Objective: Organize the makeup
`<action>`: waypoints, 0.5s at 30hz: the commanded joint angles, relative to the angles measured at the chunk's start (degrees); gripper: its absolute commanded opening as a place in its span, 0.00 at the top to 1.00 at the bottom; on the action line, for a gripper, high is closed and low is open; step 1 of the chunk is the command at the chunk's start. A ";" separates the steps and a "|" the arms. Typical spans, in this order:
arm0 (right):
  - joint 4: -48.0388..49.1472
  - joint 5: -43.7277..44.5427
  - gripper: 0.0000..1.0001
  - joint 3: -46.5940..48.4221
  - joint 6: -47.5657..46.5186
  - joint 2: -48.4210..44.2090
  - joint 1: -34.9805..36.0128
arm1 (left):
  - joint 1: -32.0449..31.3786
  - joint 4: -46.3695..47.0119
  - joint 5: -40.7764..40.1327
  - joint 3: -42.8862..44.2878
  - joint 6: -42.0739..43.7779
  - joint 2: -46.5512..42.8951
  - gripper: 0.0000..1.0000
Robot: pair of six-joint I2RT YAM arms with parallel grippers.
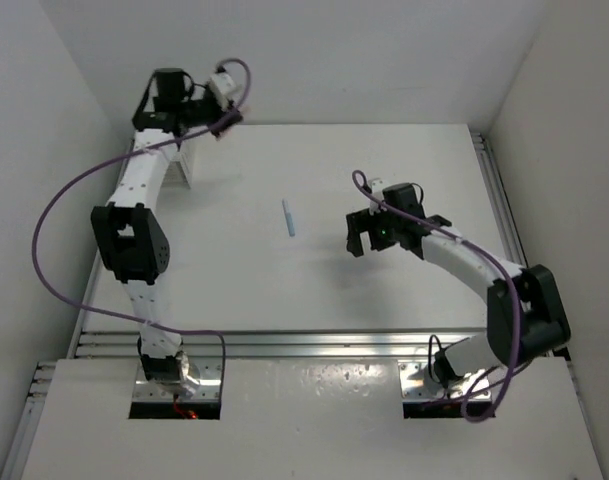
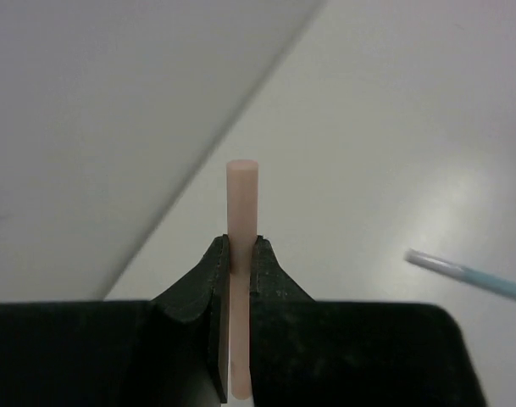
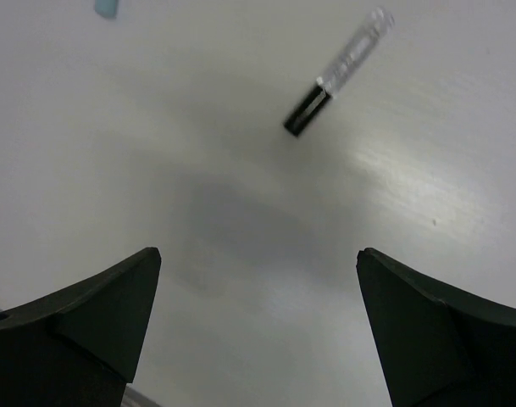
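clamping the peach-pink stick (image 2: 242, 199) in the left gripper (image 2: 241, 251), right gripper (image 3: 258, 292) splayed wide above the table (image 3: 113, 144), black-and-clear tube (image 3: 335, 75) lying ahead.

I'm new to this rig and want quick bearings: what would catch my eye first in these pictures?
The left gripper is shut on a peach-pink stick, which pokes out past the fingertips, near the far left corner of the table. A light blue stick lies alone mid-table. The right gripper hangs open, with a black-and-clear stick lying on the table just ahead of it.
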 commanded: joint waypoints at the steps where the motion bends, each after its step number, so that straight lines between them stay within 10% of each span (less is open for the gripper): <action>1: 7.09 -8.93 0.00 6.29 -1.93 6.63 -0.86 | 6.31 31.21 -1.91 -0.17 -32.89 -1.26 1.00; 9: 7.03 -8.70 0.02 21.47 5.16 19.03 -4.02 | 14.58 43.38 -15.99 11.74 -37.09 10.76 1.00; 15: -19.44 24.28 0.09 34.78 19.23 24.67 -5.87 | 17.83 49.35 -17.84 13.79 -38.76 19.38 1.00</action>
